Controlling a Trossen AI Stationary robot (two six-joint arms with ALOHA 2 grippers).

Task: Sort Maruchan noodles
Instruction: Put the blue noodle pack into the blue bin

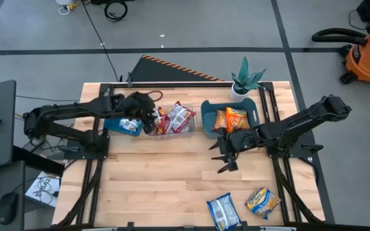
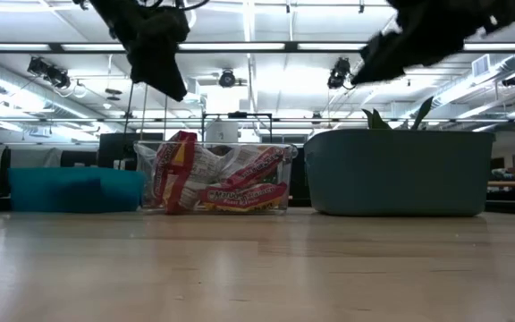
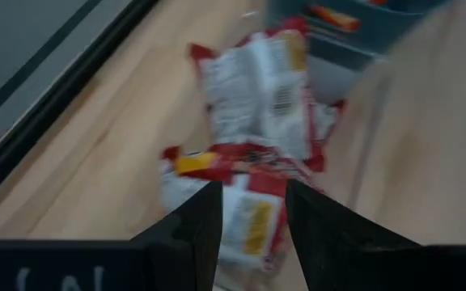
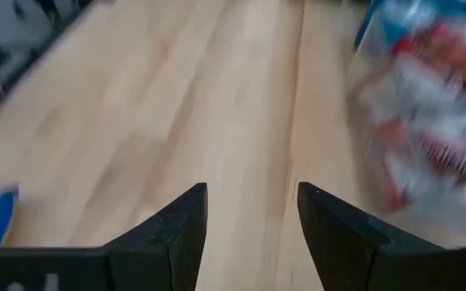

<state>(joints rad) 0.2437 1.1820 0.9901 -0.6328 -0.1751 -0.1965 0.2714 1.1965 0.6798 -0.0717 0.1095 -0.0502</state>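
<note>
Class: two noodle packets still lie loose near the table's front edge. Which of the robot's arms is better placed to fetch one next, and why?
Probably the right. The right gripper hangs open and empty over bare wood, nearer the two blue-and-yellow packets. The left gripper is open over the clear tub of red packets, farther off.

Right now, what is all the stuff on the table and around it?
Red-and-silver noodle packets: several, exact count unclear, in the clear tub.
Clear tub: one, see-through, back middle of the table.
Orange noodle packets: about two, in the blue-grey bin.
Blue-grey bin: one, back right.
Blue-and-yellow noodle packets: two, loose at the table's front right; the other lies beside it.
Blue bin: one, back left, holding a blue packet, partly hidden by the arm.
Potted plant: one, green in a white pot, back right corner.
Shop vacuum: one, orange and black, on the floor.
Left gripper: open, above the clear tub.
Right gripper: open, over bare table in front of the blue-grey bin.
</note>
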